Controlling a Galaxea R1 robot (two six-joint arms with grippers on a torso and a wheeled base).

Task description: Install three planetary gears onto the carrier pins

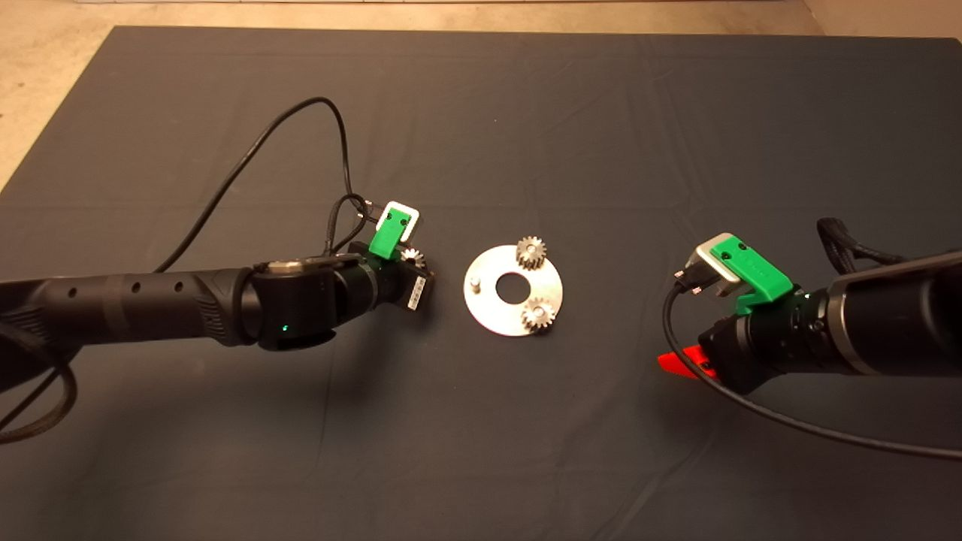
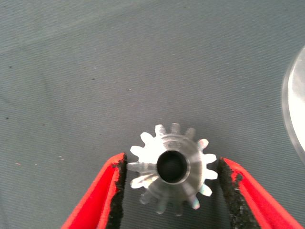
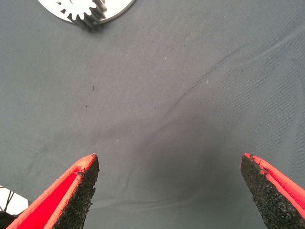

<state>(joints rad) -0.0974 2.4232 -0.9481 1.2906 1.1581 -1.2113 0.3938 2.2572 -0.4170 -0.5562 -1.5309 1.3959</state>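
Note:
The shiny round disc [image 1: 492,308] lies at the mat's middle. Two planetary gears [image 1: 530,252] [image 1: 539,314] sit on two of its carrier pins. The third pin [image 1: 475,283] on the disc's left side stands bare. The third gear [image 1: 412,259] lies just left of the disc, under my left gripper [image 1: 412,264]. In the left wrist view my left gripper [image 2: 172,162] has its pads against the teeth of this gear [image 2: 183,145] on both sides; the disc's edge [image 2: 295,105] shows beside it. My right gripper [image 3: 169,164] is open and empty over bare mat, right of the disc.
The dark mat [image 1: 481,451] covers the table, with pale floor beyond the far left edge. The left arm's black cable [image 1: 248,150] loops over the mat behind the left wrist. The right wrist view shows the disc's edge [image 3: 119,7] with a gear [image 3: 83,12].

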